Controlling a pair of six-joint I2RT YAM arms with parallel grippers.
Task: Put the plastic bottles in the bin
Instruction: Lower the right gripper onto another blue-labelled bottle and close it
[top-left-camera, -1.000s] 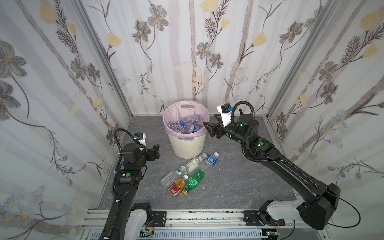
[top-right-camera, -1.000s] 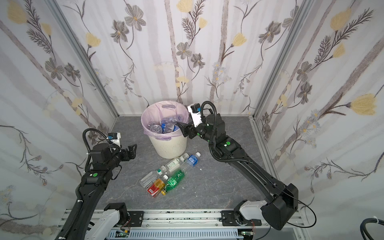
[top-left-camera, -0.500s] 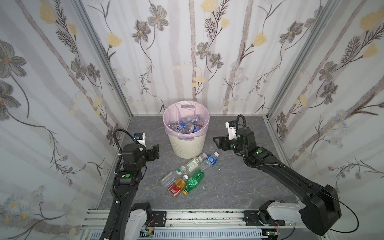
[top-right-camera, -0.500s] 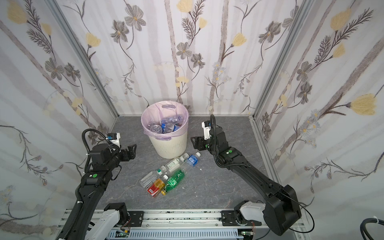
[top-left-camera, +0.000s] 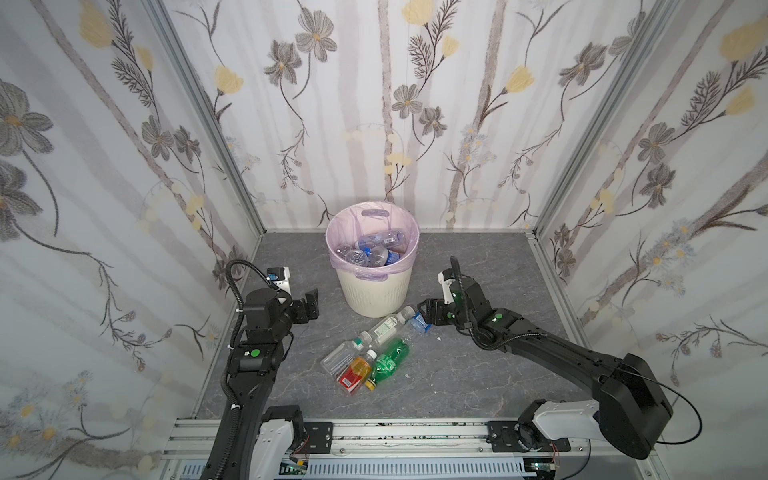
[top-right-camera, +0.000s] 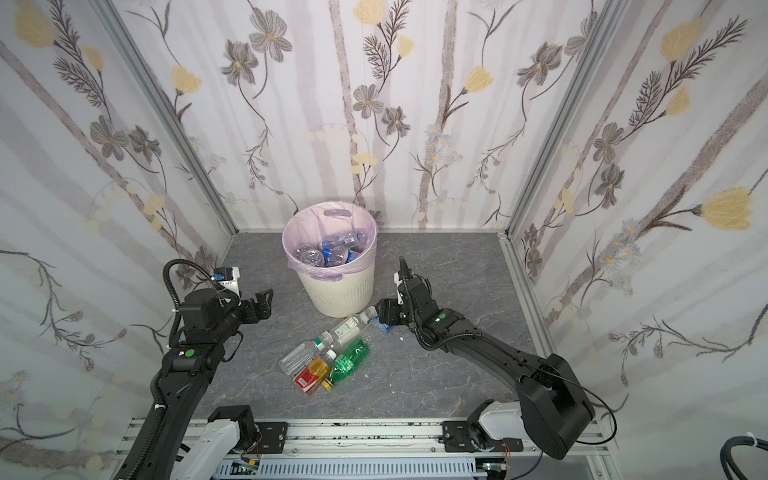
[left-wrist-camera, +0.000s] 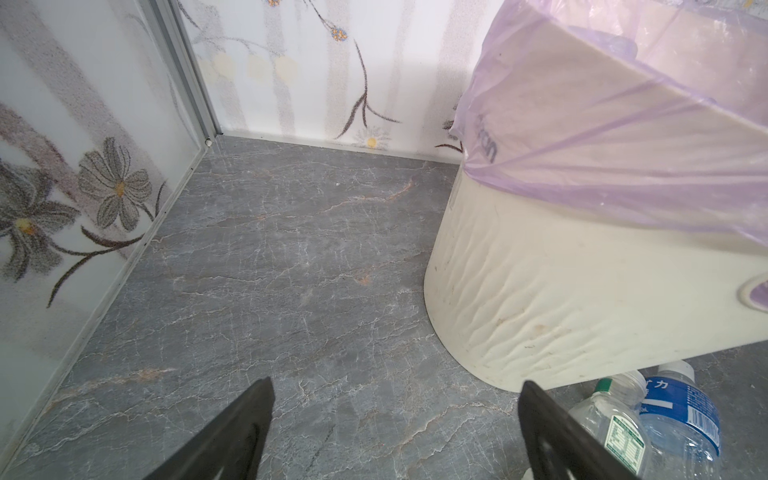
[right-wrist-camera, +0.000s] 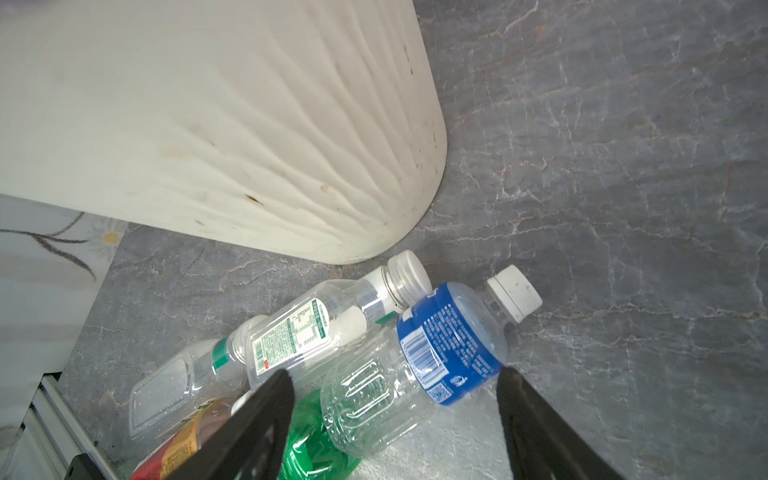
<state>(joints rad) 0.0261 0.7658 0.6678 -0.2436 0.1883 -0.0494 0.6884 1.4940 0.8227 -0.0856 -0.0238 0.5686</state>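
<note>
We see the bin (top-left-camera: 376, 291) standing near the back edge of the grey worktop (top-left-camera: 478, 374), about midway across, its lilac bag (top-left-camera: 357, 272) holding a heap of plastic bottles (top-left-camera: 376, 251), while five loose bottles (top-left-camera: 384, 330) lie huddled just in front of it toward the worktop's middle. Our left gripper (top-left-camera: 310, 306) hovers beside the bin on the left, jaws wide apart with nothing between them. Our right gripper (top-left-camera: 424, 312) sits low at the cluster's right end, jaws spread either side of the blue-labelled bottle (right-wrist-camera: 449, 353), not clamped on it.
</note>
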